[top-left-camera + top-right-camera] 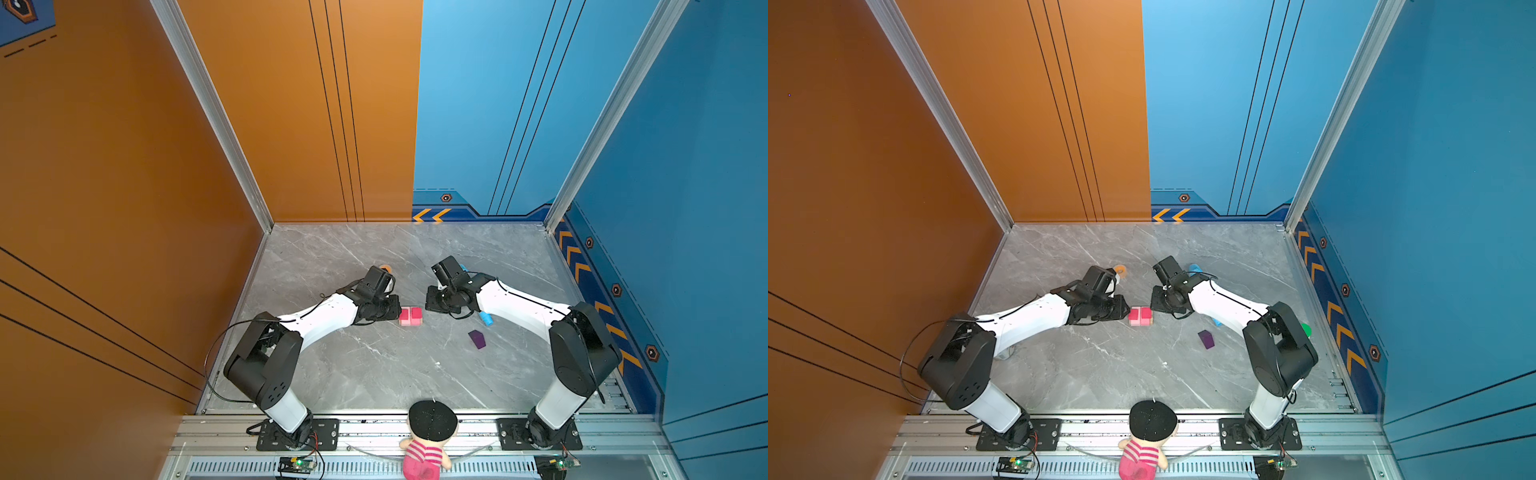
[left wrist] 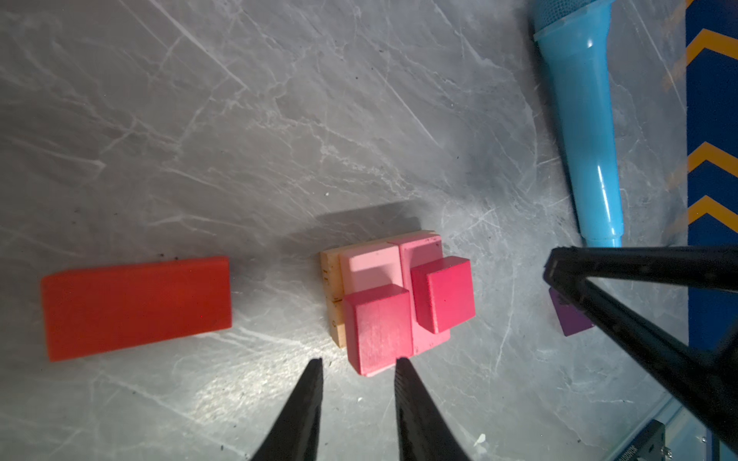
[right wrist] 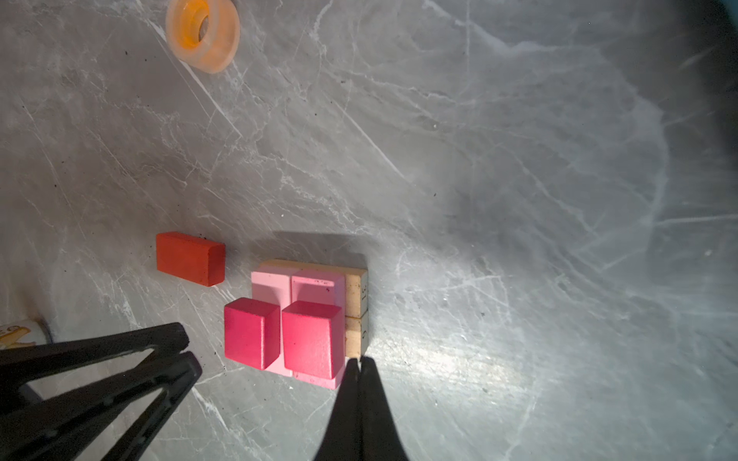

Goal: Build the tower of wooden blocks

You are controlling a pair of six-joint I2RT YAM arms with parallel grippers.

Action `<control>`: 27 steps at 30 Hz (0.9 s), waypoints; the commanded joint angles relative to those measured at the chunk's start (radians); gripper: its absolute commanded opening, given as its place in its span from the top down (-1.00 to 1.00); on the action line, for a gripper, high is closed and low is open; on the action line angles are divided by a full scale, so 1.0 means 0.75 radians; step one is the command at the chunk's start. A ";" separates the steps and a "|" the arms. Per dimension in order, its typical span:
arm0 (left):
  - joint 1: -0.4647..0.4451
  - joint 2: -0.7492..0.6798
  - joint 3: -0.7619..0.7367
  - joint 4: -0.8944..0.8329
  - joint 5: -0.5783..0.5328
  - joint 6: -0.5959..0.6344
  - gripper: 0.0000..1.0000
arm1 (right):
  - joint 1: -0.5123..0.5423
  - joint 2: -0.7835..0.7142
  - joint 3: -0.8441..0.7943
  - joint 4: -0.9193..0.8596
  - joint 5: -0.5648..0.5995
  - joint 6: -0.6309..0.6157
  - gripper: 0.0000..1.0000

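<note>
Parted left tool (image 2: 359, 364), closed right tool (image 3: 359, 360), both angled downward

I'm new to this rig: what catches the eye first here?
A central pink stack: magenta cubes on pale pink bricks over tan slabs, the left gripper and right gripper flanking it. A red brick lies flat beside it; a purple piece sits apart, nearer the right arm.

Both top views, side by side, look steeply down from high above the near edge of the grey marbled tabletop (image 1: 374, 374), covering all of it. Each wrist camera hangs close over it, looking out along the left claw (image 2: 359, 361) or right claw (image 3: 359, 361); both share the stack of pink, magenta and tan wooden blocks (image 2: 399, 303) from different sides.
</note>
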State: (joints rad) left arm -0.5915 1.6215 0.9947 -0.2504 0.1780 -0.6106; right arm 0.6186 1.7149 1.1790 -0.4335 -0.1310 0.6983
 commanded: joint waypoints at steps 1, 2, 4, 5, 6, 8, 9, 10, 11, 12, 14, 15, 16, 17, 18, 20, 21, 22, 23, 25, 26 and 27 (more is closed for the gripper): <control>-0.017 0.037 0.038 -0.015 0.028 -0.018 0.34 | -0.005 -0.011 -0.034 0.048 -0.048 0.001 1.00; -0.018 0.038 0.038 -0.016 0.029 -0.018 0.35 | -0.006 -0.013 -0.038 0.055 -0.051 0.003 0.95; -0.020 0.037 0.038 -0.021 0.023 -0.025 0.35 | -0.005 -0.020 -0.054 0.075 -0.060 0.012 0.83; -0.021 0.035 0.038 -0.024 0.017 -0.027 0.34 | -0.005 -0.022 -0.062 0.084 -0.066 0.016 0.81; -0.020 0.032 0.038 -0.026 0.012 -0.027 0.34 | -0.005 -0.026 -0.070 0.096 -0.071 0.019 0.79; -0.023 0.026 0.038 -0.029 0.003 -0.030 0.33 | -0.005 -0.031 -0.080 0.114 -0.087 0.025 0.74; -0.022 0.025 0.038 -0.029 0.002 -0.030 0.33 | -0.006 -0.030 -0.084 0.122 -0.094 0.028 0.72; -0.025 0.027 0.038 -0.029 0.000 -0.032 0.33 | -0.006 -0.029 -0.089 0.128 -0.102 0.029 0.70; -0.025 0.029 0.039 -0.029 0.002 -0.033 0.34 | -0.005 -0.028 -0.092 0.137 -0.110 0.030 0.69; -0.028 0.032 0.037 -0.029 0.000 -0.031 0.33 | -0.006 -0.024 -0.095 0.146 -0.120 0.034 0.68; -0.031 0.039 0.038 -0.030 0.004 -0.033 0.33 | -0.005 -0.020 -0.106 0.164 -0.137 0.042 0.67; -0.033 0.042 0.037 -0.030 0.005 -0.033 0.33 | -0.006 -0.021 -0.112 0.176 -0.147 0.045 0.67; -0.034 0.045 0.038 -0.029 0.005 -0.033 0.34 | -0.005 -0.022 -0.116 0.185 -0.154 0.050 0.66; -0.034 0.047 0.037 -0.031 0.006 -0.034 0.34 | -0.005 -0.021 -0.120 0.189 -0.155 0.052 0.66; -0.034 0.049 0.038 -0.030 0.006 -0.035 0.34 | -0.003 -0.021 -0.120 0.193 -0.159 0.052 0.65; -0.034 0.056 0.038 -0.030 0.008 -0.035 0.34 | -0.004 -0.017 -0.120 0.195 -0.164 0.054 0.63; -0.036 0.059 0.078 -0.031 0.008 -0.036 0.35 | -0.004 -0.017 -0.120 0.195 -0.167 0.055 0.60; -0.036 0.063 0.082 -0.030 0.012 -0.037 0.35 | -0.003 -0.015 -0.122 0.196 -0.171 0.055 0.56; -0.036 0.068 0.083 -0.031 0.012 -0.037 0.36 | -0.003 -0.014 -0.123 0.201 -0.172 0.055 0.52; -0.039 0.075 0.087 -0.030 0.013 -0.041 0.37 | 0.001 -0.015 -0.128 0.206 -0.175 0.059 0.49; -0.040 0.080 0.089 -0.030 0.017 -0.044 0.39 | 0.002 -0.016 -0.126 0.209 -0.177 0.060 0.49; -0.040 0.084 0.091 -0.030 0.017 -0.043 0.40 | 0.004 -0.014 -0.128 0.211 -0.179 0.060 0.49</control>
State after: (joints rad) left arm -0.6113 1.6665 1.0386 -0.2581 0.1848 -0.6350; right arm 0.6189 1.7149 1.0969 -0.2943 -0.2512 0.7330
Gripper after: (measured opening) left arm 0.305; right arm 0.256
